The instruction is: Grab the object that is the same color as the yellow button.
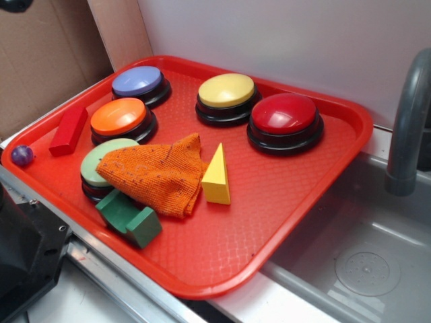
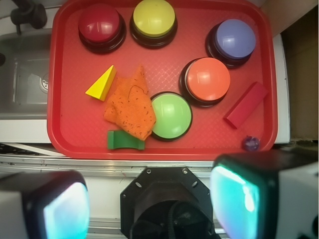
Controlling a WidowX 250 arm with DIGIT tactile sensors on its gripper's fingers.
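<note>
The yellow wedge (image 1: 217, 176) stands on the red tray (image 1: 303, 222), right beside the orange cloth (image 1: 158, 173). In the wrist view the wedge (image 2: 101, 83) lies at the tray's left middle. The yellow button (image 1: 227, 96) sits at the tray's back, between the purple and red buttons; it also shows in the wrist view (image 2: 153, 20). My gripper (image 2: 149, 204) is open and empty, its two fingers (image 2: 60, 211) wide apart. It hovers high above the metal rail in front of the tray, far from the wedge. The gripper barely shows in the exterior view.
On the tray are a red button (image 1: 285, 120), purple button (image 1: 139, 84), orange button (image 1: 121, 119), green button (image 1: 101, 165) partly under the cloth, red block (image 1: 68, 130), green arch block (image 1: 128, 219) and purple ball (image 1: 22, 155). A sink (image 1: 363, 256) with grey faucet (image 1: 407, 128) lies beside it.
</note>
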